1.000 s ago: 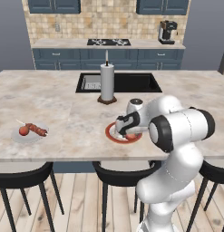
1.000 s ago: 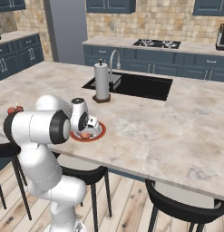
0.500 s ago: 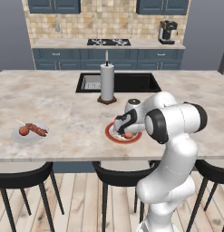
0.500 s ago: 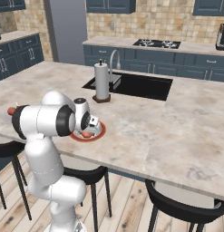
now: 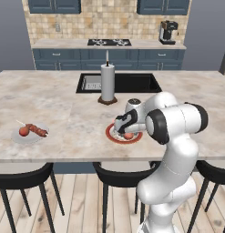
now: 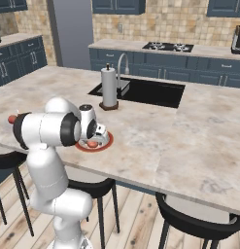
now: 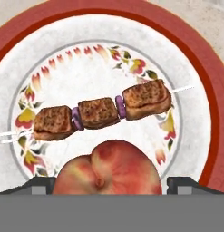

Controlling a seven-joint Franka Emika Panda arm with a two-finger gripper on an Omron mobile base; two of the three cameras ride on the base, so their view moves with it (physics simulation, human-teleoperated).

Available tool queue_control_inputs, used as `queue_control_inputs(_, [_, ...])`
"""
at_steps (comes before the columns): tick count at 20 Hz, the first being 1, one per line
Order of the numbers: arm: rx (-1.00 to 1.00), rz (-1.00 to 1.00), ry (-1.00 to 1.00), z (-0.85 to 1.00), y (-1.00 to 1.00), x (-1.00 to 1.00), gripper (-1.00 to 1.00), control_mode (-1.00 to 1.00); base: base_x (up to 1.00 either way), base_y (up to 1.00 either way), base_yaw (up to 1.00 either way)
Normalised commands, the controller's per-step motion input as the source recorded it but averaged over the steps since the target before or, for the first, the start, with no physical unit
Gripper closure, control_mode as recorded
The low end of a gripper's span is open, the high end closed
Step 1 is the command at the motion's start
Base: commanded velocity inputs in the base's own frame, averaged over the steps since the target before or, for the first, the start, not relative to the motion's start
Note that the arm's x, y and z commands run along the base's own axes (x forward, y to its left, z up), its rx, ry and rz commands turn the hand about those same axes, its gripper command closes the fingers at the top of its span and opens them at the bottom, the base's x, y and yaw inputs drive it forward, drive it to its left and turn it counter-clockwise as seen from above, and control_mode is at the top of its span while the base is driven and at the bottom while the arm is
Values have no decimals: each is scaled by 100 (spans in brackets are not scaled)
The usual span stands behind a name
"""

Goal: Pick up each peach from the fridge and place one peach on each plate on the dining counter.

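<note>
**Peach between the finger tips over the red-rimmed plate**

Against half a second ago, the white arm's upper links have swung a little, while the two-finger gripper (image 5: 126, 132) hangs over the same spot on the beige-grey marbled dining counter (image 5: 63, 109), low above the round white plate with the orange-red rim (image 7: 202, 86). No writing or brand mark can be read anywhere.

In the hand view the smooth orange-red peach (image 7: 108, 169) sits between the two dark finger tips, at the plate's near edge, just beside a brown meat skewer (image 7: 102, 111) lying across the plate's middle. Whether the finger tips press the fruit I cannot tell.

The second peach (image 5: 23, 131) rests on the plain pale grey plate (image 5: 18, 137) well to the left, beside another skewer (image 5: 38, 130).
</note>
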Motion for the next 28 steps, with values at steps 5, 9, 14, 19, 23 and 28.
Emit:
queue_control_inputs(5, [12, 1, -1, 84, 0, -46, -100, -100, 0, 0, 0])
queue_control_inputs(9, [9, 3, -2, 100, -2, -95, -100, -100, 0, 0, 0])
queue_control_inputs(14, [5, 0, -6, 100, -21, -100, -100, -100, 0, 0, 0])
queue_control_inputs(19, [2, 1, -17, 75, -26, -100, -100, -100, 0, 0, 0])
queue_control_inputs(23, [0, 6, -26, 42, -13, -100, -100, -100, 0, 0, 0])
queue_control_inputs(28, [1, 5, -26, 34, -9, -100, -100, -100, 0, 0, 0])
